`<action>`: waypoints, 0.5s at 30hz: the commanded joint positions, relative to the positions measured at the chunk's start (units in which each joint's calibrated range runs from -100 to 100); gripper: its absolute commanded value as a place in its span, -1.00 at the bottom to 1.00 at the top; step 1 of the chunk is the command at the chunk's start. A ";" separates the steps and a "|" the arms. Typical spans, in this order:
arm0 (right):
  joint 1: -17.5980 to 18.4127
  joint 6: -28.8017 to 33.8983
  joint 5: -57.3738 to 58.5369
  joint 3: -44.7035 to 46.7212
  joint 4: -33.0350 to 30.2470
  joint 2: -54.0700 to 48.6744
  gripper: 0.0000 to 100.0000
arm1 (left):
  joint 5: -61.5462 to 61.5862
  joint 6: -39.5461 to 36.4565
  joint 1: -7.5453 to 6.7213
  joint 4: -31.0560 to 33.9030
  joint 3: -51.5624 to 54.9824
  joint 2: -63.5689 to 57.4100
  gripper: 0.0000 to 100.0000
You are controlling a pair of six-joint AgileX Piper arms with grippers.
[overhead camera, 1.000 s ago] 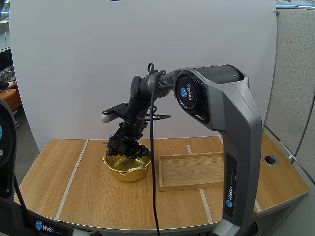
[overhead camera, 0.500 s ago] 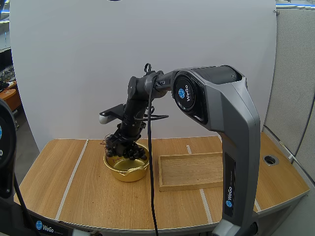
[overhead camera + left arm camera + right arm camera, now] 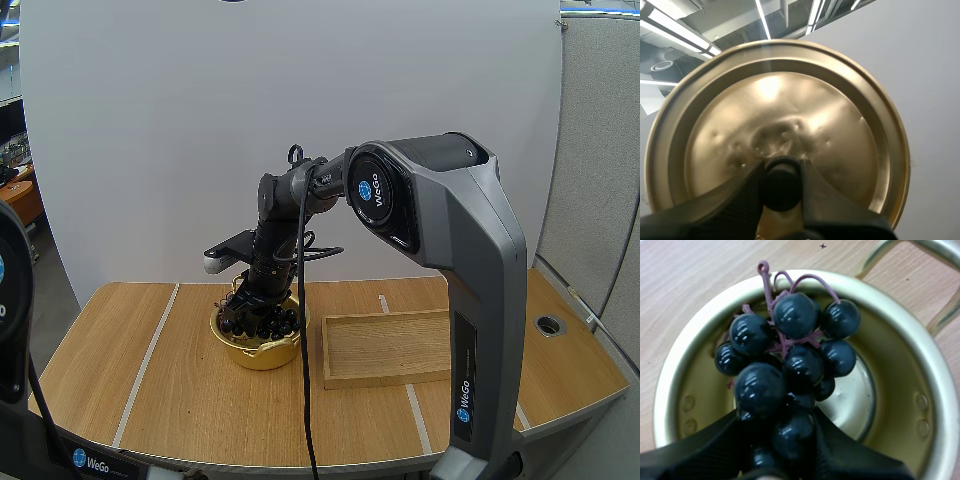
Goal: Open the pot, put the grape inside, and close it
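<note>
While pinched, grapes (image 3: 800,365) sideways over pot (image 3: 941,400)

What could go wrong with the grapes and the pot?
1. The right hand pinches the grapes at the mouth of the pot. If they drop off-centre, some could catch on the rim and maybe stop the lid sitting flat.
2. The left hand holds the lid only by its small knob, so it might tilt or slip.
</note>
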 commanded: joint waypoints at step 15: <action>-0.08 1.39 -1.05 -0.49 -1.03 3.87 -1.00 | -1.89 -0.27 -0.05 0.19 -0.39 -0.22 -1.00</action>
